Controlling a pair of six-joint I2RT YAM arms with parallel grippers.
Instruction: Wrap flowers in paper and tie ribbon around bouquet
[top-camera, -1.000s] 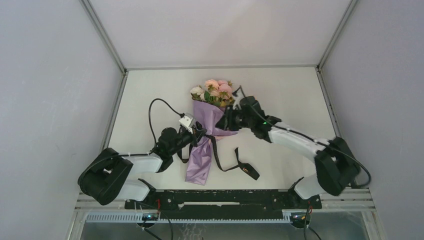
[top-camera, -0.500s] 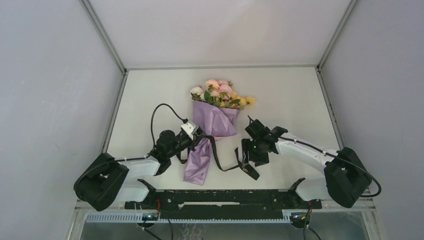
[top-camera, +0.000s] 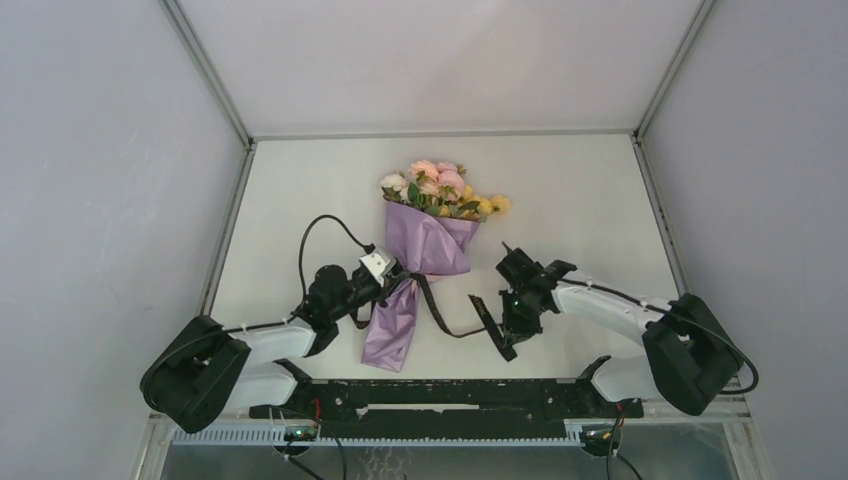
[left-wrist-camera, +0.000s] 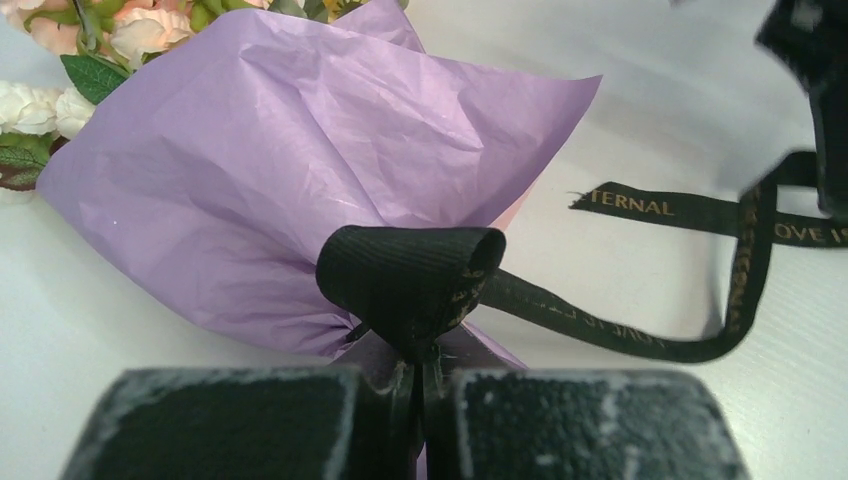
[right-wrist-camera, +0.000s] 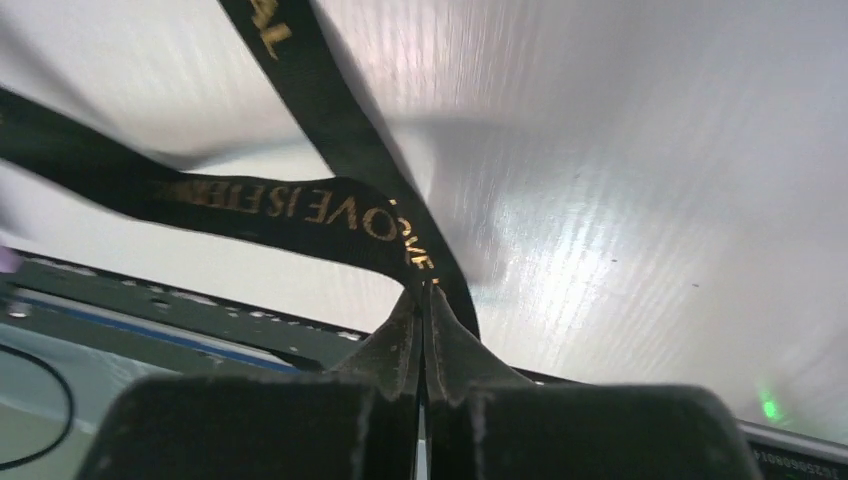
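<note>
The left arm (top-camera: 270, 338) and right arm (top-camera: 600, 297) are white with bulky black joints. A black cable (top-camera: 303, 255) loops by the blocky, scuffed-black left gripper (left-wrist-camera: 416, 375).

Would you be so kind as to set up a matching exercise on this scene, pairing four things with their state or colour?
Things:
1. left gripper
2. right gripper
3. flowers
4. paper

States:
A. lilac and crinkled, wrapped into a cone
B. shut on the loose tail of the ribbon, away from the cone
C. pink, yellow and white, at the wide far end of the cone
D. shut on a ribbon loop right against the cone's pinched waist

Pairs: 1-D, 2-B, 3-C, 4-A
</note>
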